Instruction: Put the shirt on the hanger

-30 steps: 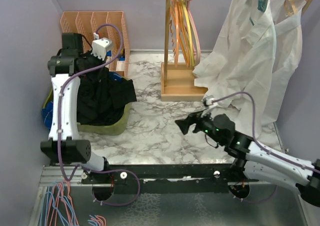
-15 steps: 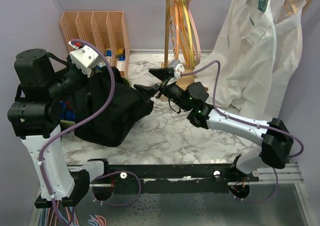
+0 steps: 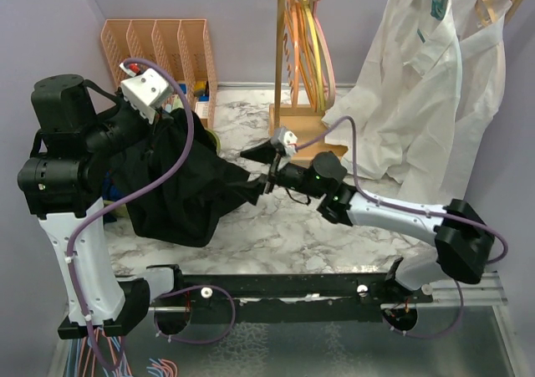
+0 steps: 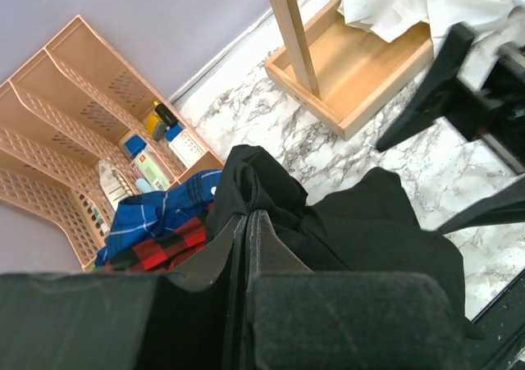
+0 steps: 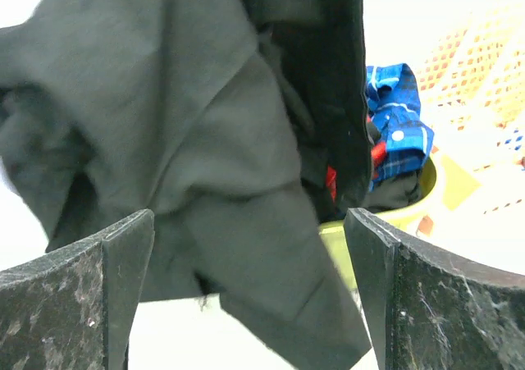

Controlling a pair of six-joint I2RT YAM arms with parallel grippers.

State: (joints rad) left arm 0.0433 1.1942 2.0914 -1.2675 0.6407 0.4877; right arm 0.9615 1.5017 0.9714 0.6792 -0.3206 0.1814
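Black long-sleeved soft cloth shirt point(image 3: 188, 189) hangs bunched from the left claw point(image 4: 248, 216), which is pinched fully closed on a fold of it, lifted over the left side of the white marble bench point(image 3: 276, 226). Its lower folds drape towards a yellow-green bin point(image 5: 430, 188) holding a red-and-blue plaid garment point(image 4: 156, 222). The right claw point(image 3: 251, 175) is spread wide, holding nothing, just beside the shirt's right edge and facing it. Well apart, the thin pink plastic hanger point(image 3: 331, 68) hangs on a wooden rack point(image 3: 280, 59) near two white shirts point(image 3: 418, 84).
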